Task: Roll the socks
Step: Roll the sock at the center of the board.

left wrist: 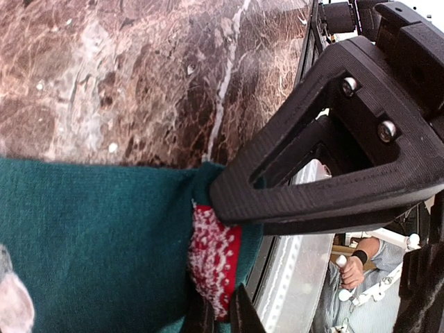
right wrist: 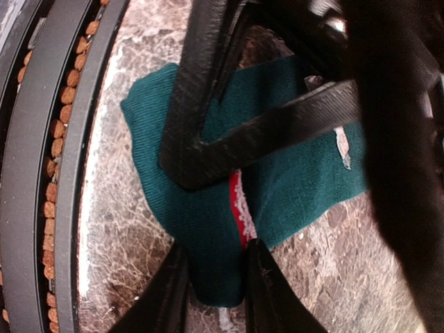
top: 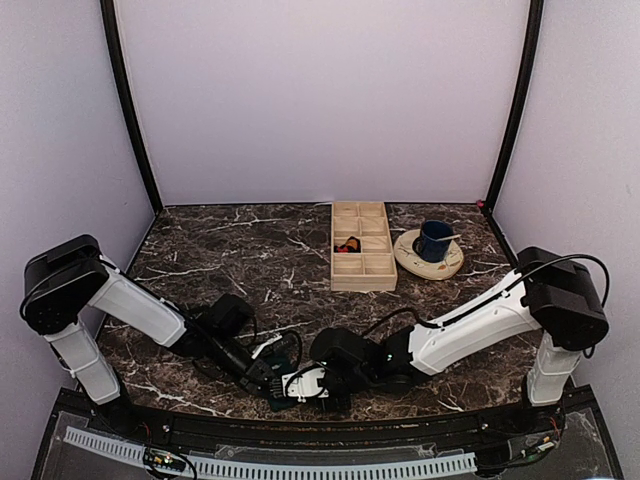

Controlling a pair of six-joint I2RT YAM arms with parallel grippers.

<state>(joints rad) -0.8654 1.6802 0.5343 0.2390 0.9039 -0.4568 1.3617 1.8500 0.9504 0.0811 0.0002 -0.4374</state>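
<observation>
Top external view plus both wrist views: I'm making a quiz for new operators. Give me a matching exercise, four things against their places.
1 teal sock
2 blue mug
3 wooden tray
4 red patterned fabric

A on the saucer
B left of the saucer
C at the table's near edge
D peeking from the teal fold

Pairs: 1-C, 2-A, 3-B, 4-D

A dark marble table (top: 250, 250) carries a pale wooden compartment box (top: 362, 286) near the back, with a small red and black thing (top: 347, 244) in a left-hand cell. Just right, a dark blue mug (top: 434, 241) stands on a cream plate (top: 408, 258).
</observation>
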